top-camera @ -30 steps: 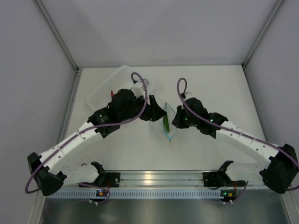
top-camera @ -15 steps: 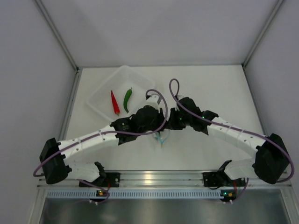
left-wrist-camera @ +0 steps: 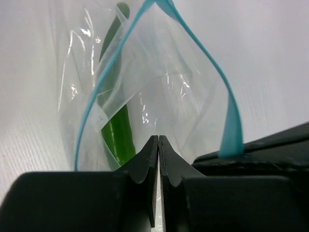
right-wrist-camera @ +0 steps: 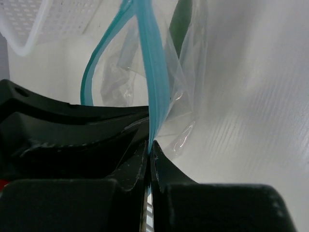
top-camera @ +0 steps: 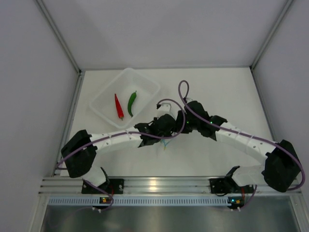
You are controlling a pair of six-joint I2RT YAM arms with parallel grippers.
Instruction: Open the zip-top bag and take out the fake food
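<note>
Clamping zip-top bag (left-wrist-camera: 169,92): right end effector (right-wrist-camera: 148,145), closed; left end effector empty, closed | green chili (left-wrist-camera: 118,130): wrists only

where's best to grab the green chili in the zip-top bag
Best bet: grip the green chili at its thick near end, entering through the open mouth of the zip-top bag. It lies lengthwise along one wall, so pinch across its slim width.
</note>
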